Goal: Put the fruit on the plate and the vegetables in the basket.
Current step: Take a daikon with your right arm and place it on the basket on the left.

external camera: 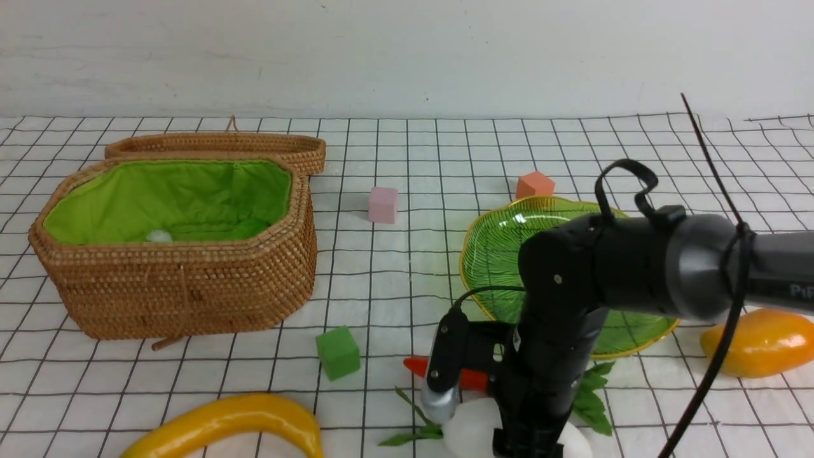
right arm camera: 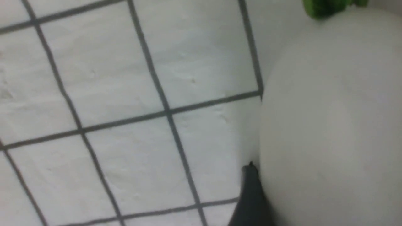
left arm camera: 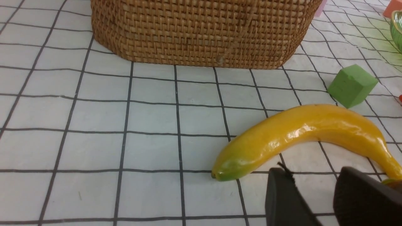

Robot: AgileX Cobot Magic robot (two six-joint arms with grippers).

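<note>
The fat white radish (right arm camera: 329,125) fills the right wrist view, and my right gripper (right arm camera: 326,188) straddles it. One dark finger (right arm camera: 251,194) lies against its side; the other is hidden. In the front view the radish (external camera: 470,429) lies under my right arm (external camera: 572,286), with the carrot (external camera: 474,380) just behind. The banana (left arm camera: 301,135) curves in front of my left gripper (left arm camera: 314,177), which is open and empty. The mango (external camera: 760,343) lies right of the green plate (external camera: 489,254). The wicker basket (external camera: 184,286) stands open at the left.
The basket lid (external camera: 216,146) leans behind the basket. Foam cubes sit on the checked cloth: pink (external camera: 383,205), orange (external camera: 534,185) behind the plate, green (external camera: 338,353) between the basket and the carrot. A pale item (external camera: 159,236) lies inside the basket.
</note>
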